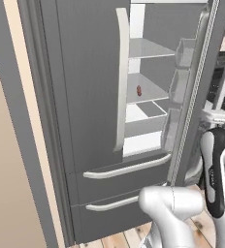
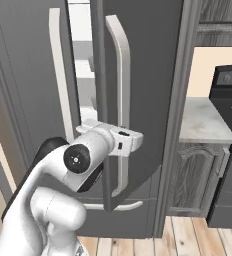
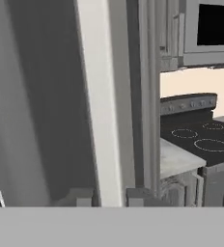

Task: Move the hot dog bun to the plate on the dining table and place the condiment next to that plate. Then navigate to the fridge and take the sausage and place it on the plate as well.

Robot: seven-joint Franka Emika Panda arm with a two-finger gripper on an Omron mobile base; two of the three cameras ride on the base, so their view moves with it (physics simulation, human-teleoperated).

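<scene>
I'm at the fridge (image 1: 85,97), on the sausage step. My end effector (image 3: 110,197) pinches the right door handle (image 2: 119,75). The sausage (image 1: 138,90) sits on a shelf (image 1: 146,92). Next, I should pull the door wider.

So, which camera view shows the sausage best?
The left base view: the sausage lies on a white shelf inside the fridge, seen through the open door gap. In the right base view and the hand view, the fridge doors and handle face the camera instead.
</scene>
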